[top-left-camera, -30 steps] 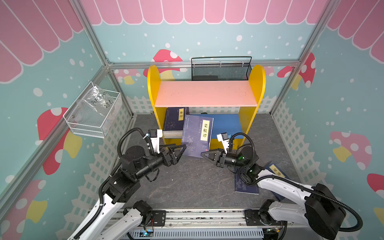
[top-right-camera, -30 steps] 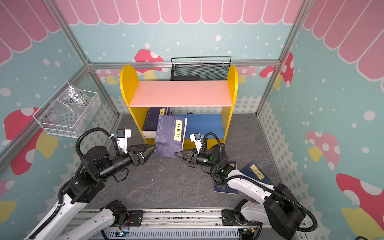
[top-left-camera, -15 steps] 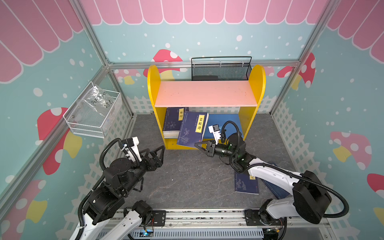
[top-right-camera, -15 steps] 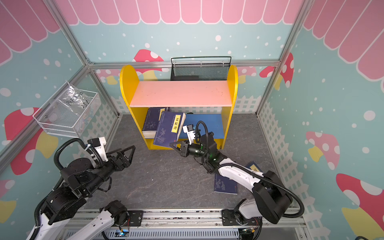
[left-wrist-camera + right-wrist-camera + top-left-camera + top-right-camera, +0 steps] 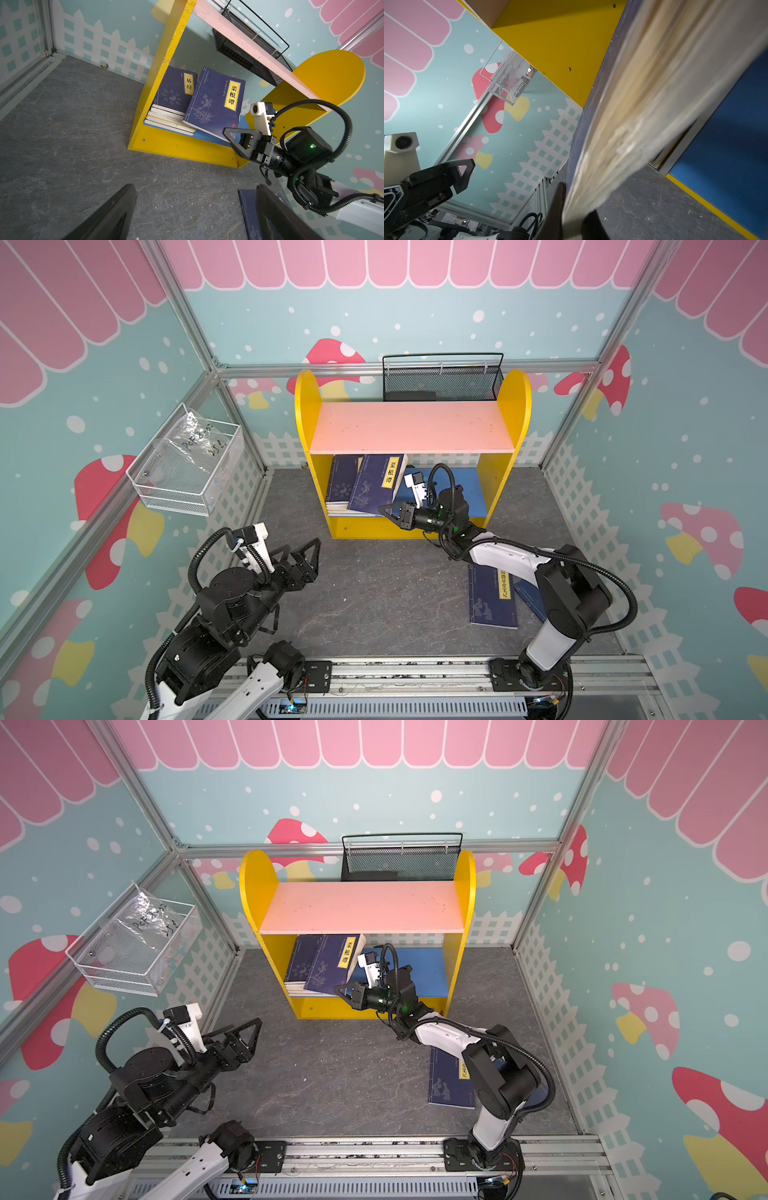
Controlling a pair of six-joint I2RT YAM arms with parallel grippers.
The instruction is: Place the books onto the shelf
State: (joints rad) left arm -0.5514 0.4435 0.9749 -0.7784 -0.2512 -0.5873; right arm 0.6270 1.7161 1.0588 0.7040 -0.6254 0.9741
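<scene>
Blurred page edge of book [image 5: 654,104]

Bright even light, soft shadow under shelf [image 5: 411,435], book [image 5: 643,116] blurred (right wrist view), wide-angle edge bending

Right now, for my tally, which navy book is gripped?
The tilted book propped on the stack in the shelf; the right gripper pinches its corner. The rest lie flat.

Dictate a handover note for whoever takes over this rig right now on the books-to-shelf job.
Left gripper: open, empty, over the floor.
Right gripper: shut on a navy book tilted against the stack on the shelf's blue board.
Done: stack shelved.
Left: release the held book; shelve two floor books, one partly under the right arm.
</scene>
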